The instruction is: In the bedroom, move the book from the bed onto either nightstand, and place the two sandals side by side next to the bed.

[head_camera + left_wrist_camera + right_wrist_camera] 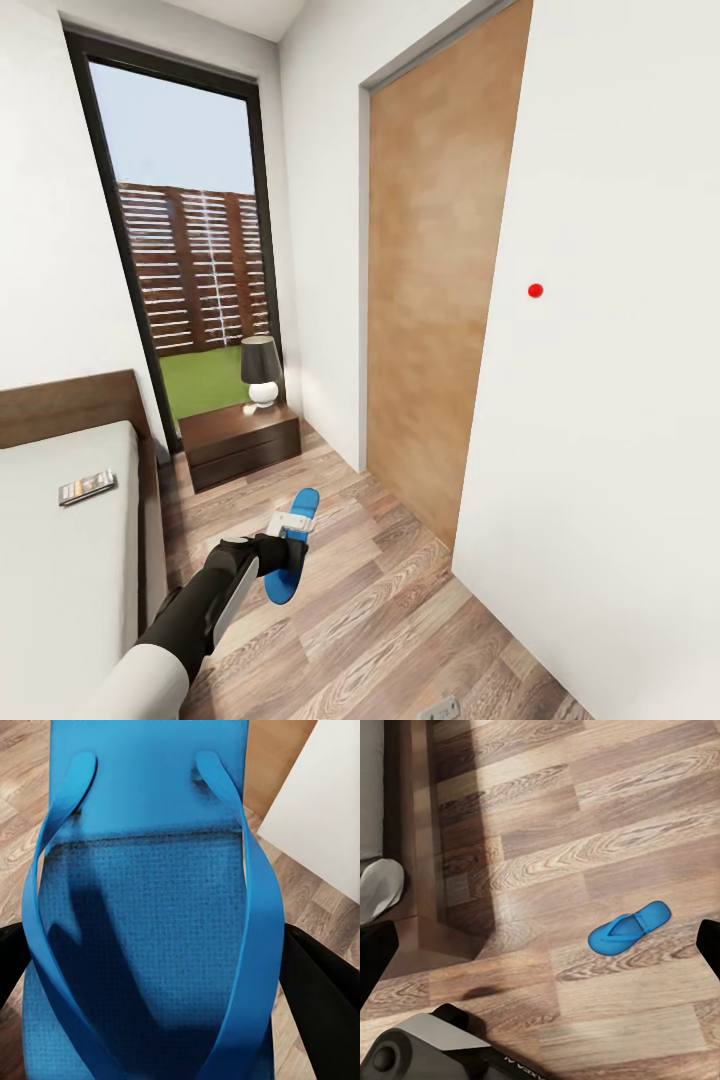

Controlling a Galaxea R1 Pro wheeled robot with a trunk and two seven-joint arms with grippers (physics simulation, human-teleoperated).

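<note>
While extended forward, left gripper (283, 548) clamps a sandal (292, 548) aloft.

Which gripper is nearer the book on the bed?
Left, likely. The left gripper hangs over the floor beside the bed, holding a sandal; the book lies beyond. The right wrist camera looks down at floor.

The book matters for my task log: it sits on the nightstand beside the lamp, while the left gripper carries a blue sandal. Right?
Not quite. In the head view the book lies on the bed; the nightstand holds only the lamp. The left gripper does carry a blue sandal.
</note>
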